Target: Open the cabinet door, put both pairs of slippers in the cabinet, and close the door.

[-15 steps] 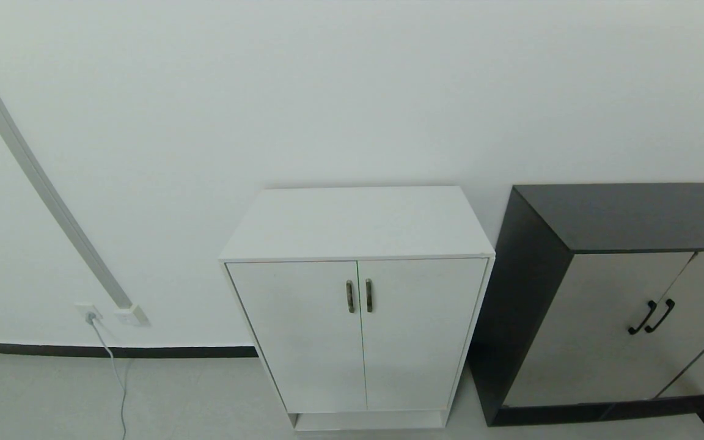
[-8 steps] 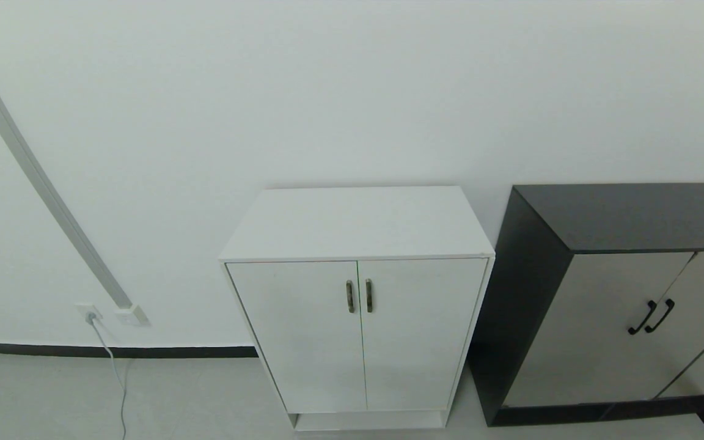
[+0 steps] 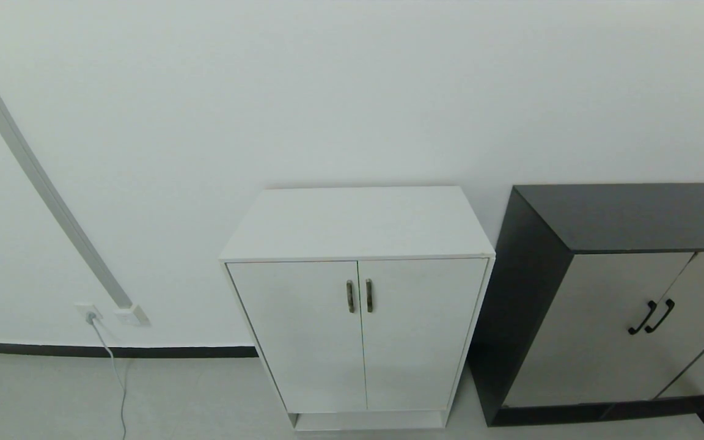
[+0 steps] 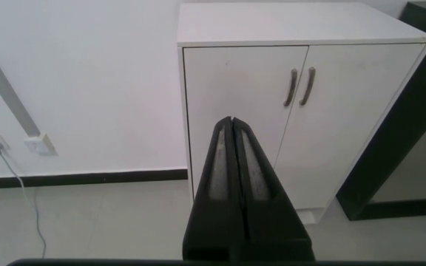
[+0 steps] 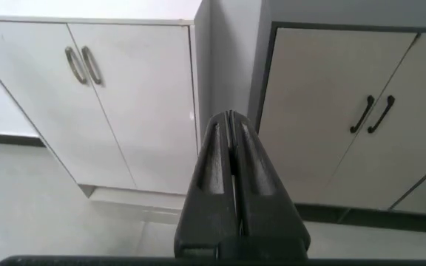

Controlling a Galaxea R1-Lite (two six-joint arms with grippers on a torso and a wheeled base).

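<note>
White cabinet (image 3: 358, 226) closed, inside hidden; L end effector (image 4: 231, 120), R end effector (image 5: 230, 114) pinched together, empty.

Nothing around the cabinet (image 3: 358, 318) has visibly moved or changed.

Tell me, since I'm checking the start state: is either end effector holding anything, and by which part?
Nothing is held: the left end effector and right end effector are both shut, empty.
</note>
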